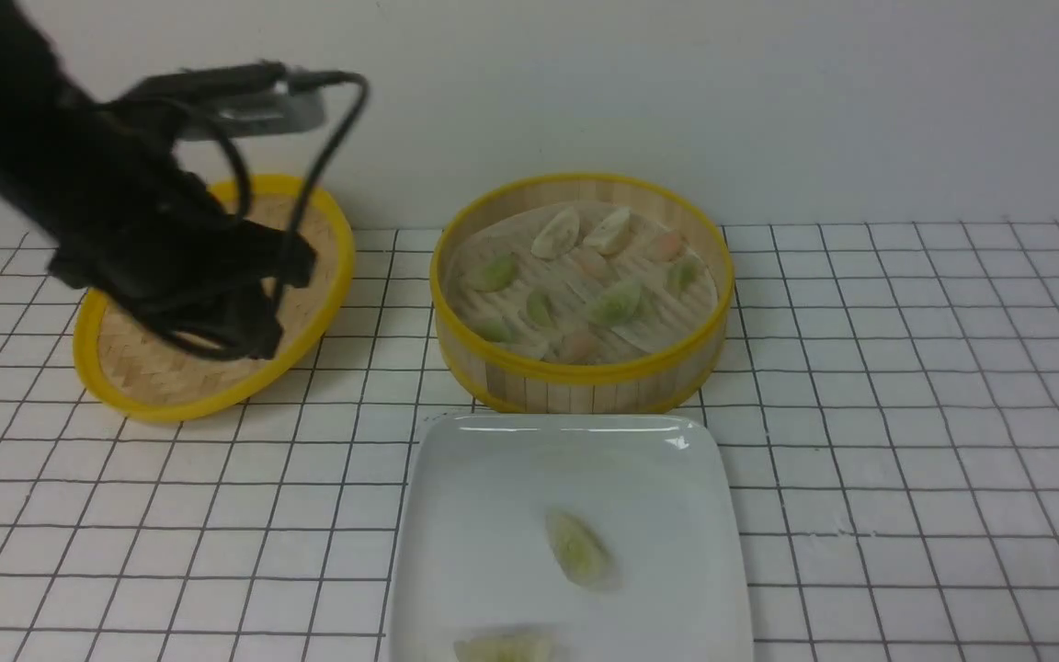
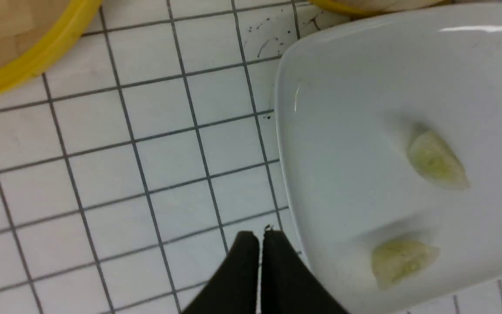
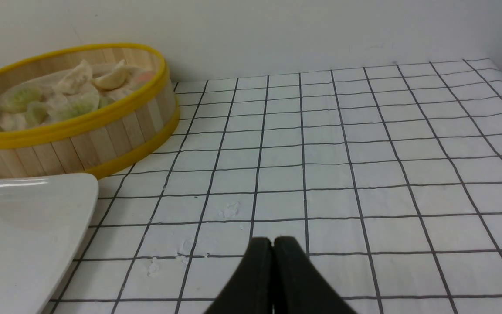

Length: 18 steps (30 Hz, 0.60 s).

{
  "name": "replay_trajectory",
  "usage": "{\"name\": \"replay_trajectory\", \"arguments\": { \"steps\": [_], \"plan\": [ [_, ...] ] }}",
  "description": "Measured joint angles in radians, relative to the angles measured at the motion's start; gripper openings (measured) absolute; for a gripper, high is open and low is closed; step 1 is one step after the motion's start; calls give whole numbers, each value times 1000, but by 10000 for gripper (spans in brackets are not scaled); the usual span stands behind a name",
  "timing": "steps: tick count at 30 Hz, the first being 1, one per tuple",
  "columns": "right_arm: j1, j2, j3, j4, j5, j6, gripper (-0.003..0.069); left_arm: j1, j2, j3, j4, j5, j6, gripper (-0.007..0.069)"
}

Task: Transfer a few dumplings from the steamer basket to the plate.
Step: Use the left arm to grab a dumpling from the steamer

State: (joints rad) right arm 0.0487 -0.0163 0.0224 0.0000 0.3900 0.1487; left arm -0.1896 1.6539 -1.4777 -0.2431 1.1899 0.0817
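The left gripper [image 2: 259,237] has its two black fingers pressed together with nothing between them, hanging above the gridded table [image 2: 146,165]. The right gripper [image 3: 273,244] is likewise clenched and empty, low over bare grid. Just beside the left fingertips runs the edge of the plate [image 2: 342,109], and a little further in from them lie two pale green dumplings [image 2: 436,161], apart from each other. Beyond the plate, well away from both pairs of fingers, stands the steamer basket [image 1: 585,382], almost touching the plate's far rim, with roughly ten more dumplings scattered on its floor. Its lid [image 1: 171,377] lies tilted on the other side of the left fingers.

The dumplings look light, soft and slick-skinned, likely to squash or tear under a hard pinch. The best hold is probably across the plump middle, fingers straddling the short width and closing gently, not on the thin crimped edge.
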Motion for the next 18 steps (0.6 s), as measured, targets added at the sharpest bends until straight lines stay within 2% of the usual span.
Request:
{"name": "replay_trajectory", "arguments": {
  "steps": [4, 7, 12, 18],
  "plan": [
    [0, 0, 0, 0, 0, 0, -14, -116, 190, -224, 115, 36, -58, -6],
    [0, 0, 0, 0, 0, 0, -14, -167, 311, -399, 149, 39, -71, -6],
    [0, 0, 0, 0, 0, 0, -14, -196, 495, -637, 164, 39, -89, -6],
    [0, 0, 0, 0, 0, 0, -14, -196, 647, -805, 157, 42, -106, -3]
  ]
}}
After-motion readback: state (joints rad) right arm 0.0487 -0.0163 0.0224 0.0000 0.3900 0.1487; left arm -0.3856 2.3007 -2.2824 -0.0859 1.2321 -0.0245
